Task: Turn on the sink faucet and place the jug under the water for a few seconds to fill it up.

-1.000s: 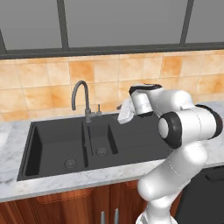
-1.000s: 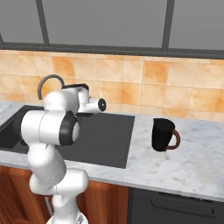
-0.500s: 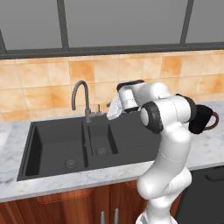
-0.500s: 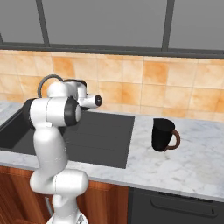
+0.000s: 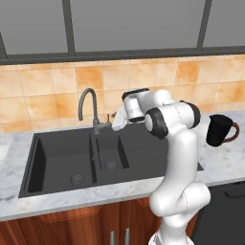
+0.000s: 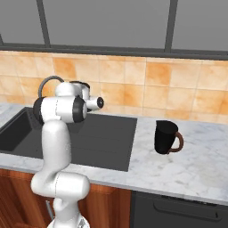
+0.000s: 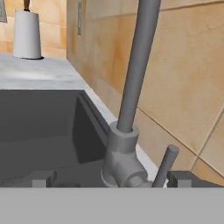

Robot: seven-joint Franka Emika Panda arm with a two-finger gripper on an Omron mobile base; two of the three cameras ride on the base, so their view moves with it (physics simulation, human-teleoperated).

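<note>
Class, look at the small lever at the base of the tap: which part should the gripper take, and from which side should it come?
Probably the free upper end of the lever, which sticks up at a slant beside the tap base and stands clear of the tiled wall. Come from the drainboard side, where the open gripper already sits with a finger near it, so the fingers straddle the thin rod.

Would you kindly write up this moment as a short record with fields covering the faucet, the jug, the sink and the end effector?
faucet: sink faucet stands behind the divider between the basins; lever handle at its base; no water visible
end effector: end effector open, close to the faucet base, the lever just ahead of its fingertips
jug: jug upright on the counter, right of the sink, handle pointing right
sink: sink dark, two basins, both look dry
</note>
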